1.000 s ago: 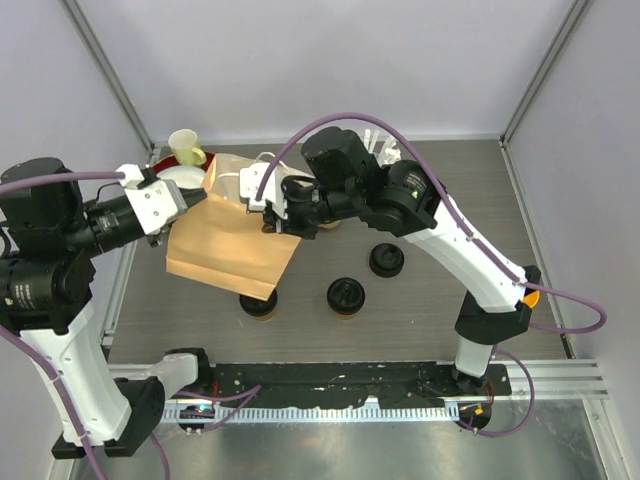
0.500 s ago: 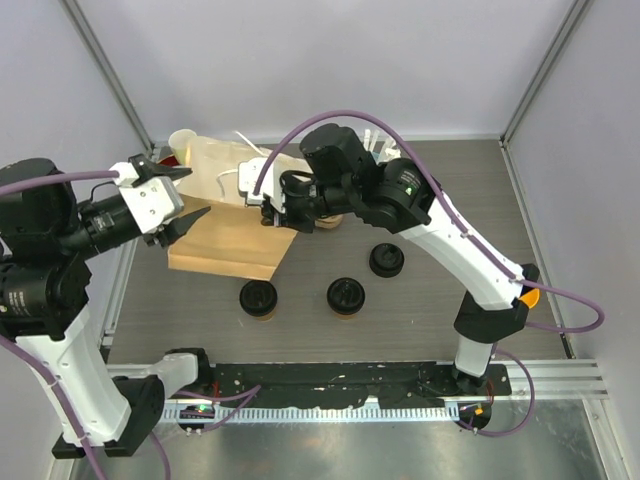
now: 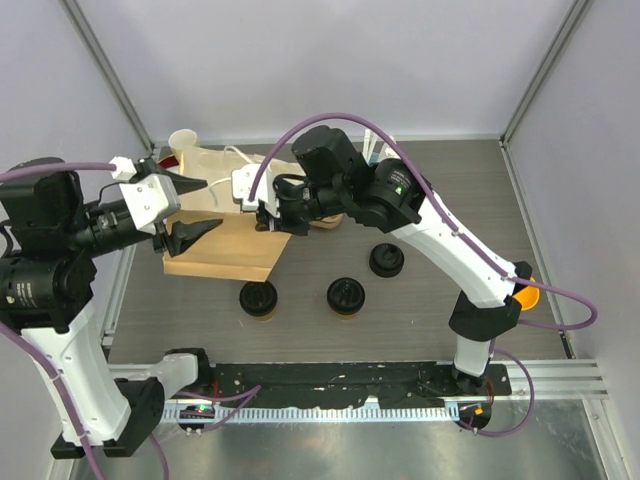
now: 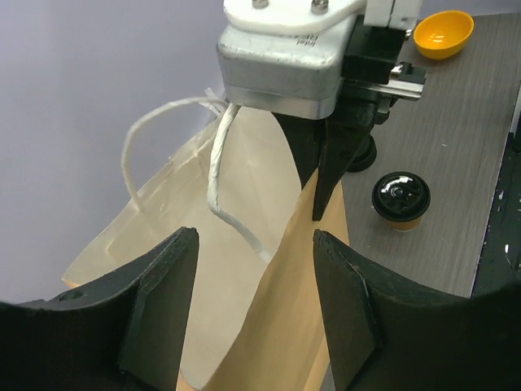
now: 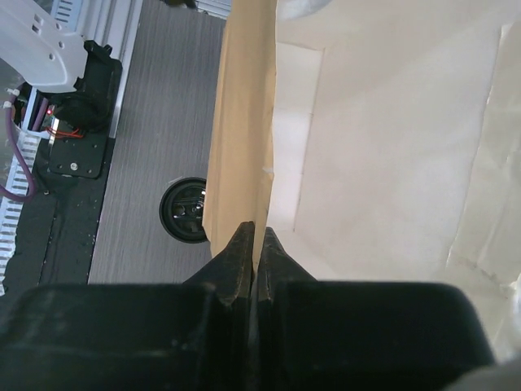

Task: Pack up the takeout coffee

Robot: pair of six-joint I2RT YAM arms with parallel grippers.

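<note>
Two takeout coffee cups with black lids stand on the table in the top view, one (image 3: 258, 298) in front of the bag and one (image 3: 346, 296) to its right. A brown paper bag (image 3: 225, 238) with white cord handles (image 4: 218, 175) lies between the arms, mouth facing up. My right gripper (image 3: 262, 216) is shut on the bag's upper edge (image 5: 244, 163); its jaws (image 5: 256, 232) pinch the paper. My left gripper (image 3: 193, 208) hangs open at the bag's mouth, fingers (image 4: 167, 277) apart and holding nothing. A lidded cup (image 4: 400, 198) shows beyond the bag.
A black lid (image 3: 386, 260) lies right of the bag. A pale yellow mug (image 3: 182, 146) stands at the back left corner. An orange bowl (image 4: 444, 28) sits at the table's right edge. Frame posts rise on both sides.
My left gripper opened. The bag stayed about where it was with the right gripper still pinching its edge.
</note>
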